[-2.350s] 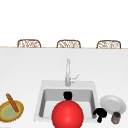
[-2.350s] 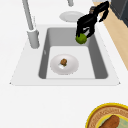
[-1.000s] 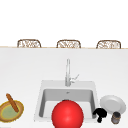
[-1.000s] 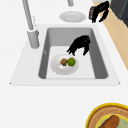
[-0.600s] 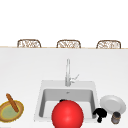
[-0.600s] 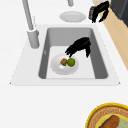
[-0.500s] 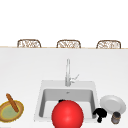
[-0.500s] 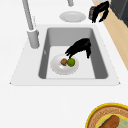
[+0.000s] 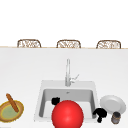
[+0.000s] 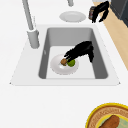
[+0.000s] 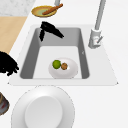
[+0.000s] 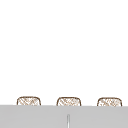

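Left robot hand over a white bowl in the sink.

Nearest in the front view is a red ball [image 9: 67, 114], with the right robot hand [image 9: 100, 113] idle in the air beside a plate [image 9: 113, 104] and a jar [image 9: 115, 117] on the desk [image 9: 25, 72]. In the sink [image 10: 100, 62], the left robot hand [image 10: 81, 50] reaches with relaxed, extended fingers [image 10: 68, 53] above a lime [image 10: 71, 63] and a brown nut [image 10: 64, 61] in the bowl [image 10: 60, 68]. Farther back stands the faucet [image 9: 67, 72].
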You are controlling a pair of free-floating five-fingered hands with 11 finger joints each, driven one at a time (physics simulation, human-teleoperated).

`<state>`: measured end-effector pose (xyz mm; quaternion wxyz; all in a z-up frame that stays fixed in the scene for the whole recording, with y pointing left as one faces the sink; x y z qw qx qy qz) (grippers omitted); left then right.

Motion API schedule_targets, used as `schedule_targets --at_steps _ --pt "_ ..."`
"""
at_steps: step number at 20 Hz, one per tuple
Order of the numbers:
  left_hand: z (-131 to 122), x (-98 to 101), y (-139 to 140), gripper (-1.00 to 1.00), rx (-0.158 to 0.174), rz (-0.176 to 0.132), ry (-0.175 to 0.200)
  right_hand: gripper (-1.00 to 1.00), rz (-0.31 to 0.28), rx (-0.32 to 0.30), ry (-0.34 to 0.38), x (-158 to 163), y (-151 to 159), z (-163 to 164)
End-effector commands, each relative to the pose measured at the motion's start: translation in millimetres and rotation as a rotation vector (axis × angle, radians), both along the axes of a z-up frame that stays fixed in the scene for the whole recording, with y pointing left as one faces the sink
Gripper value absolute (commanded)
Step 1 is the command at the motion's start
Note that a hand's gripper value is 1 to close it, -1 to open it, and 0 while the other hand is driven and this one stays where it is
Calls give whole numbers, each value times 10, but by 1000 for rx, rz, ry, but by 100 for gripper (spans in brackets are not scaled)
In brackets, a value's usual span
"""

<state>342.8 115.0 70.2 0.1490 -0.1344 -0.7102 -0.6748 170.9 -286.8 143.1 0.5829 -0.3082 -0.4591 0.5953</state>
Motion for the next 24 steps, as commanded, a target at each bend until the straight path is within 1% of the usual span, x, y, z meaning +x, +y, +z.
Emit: schedule_targets --at_steps 1,4,5,7,9,11,14,15,17,19,20,21,23,24 --pt "163 16 220 -100 -34 -17 12 0 0 0 0 0 0 0" --pt "310 -33 375 -100 -25 -2 12 0 0 0 0 0 0 0" --pt "356 -64 430 -100 -23 -2 19 0 0 0 0 0 0 0" --pt "467 -90 562 -100 -30 -2 37 0 0 0 0 0 0 0" --pt "560 -128 665 -100 -26 -3 48 0 0 0 0 0 0 0" --pt "661 -177 781 -100 -25 -4 51 0 0 0 0 0 0 0" --pt "835 -278 894 -100 -12 -4 56 0 0 0 0 0 0 0" --pt "885 -293 953 -100 -16 -4 63 0 0 0 0 0 0 0" --pt "952 -360 1050 -100 -23 -5 59 0 0 0 0 0 0 0" --pt "934 -484 1094 -100 -23 13 18 0 0 0 0 0 0 0" --pt "957 -542 1131 -100 -28 12 1 0 0 0 0 0 0 0" --pt "1002 -587 1151 -100 -29 9 -1 0 0 0 0 0 0 0" --pt "1105 -668 1184 -100 -17 9 17 0 0 0 0 0 0 0" --pt "1135 -718 1208 -100 -15 9 18 0 0 0 0 0 0 0"
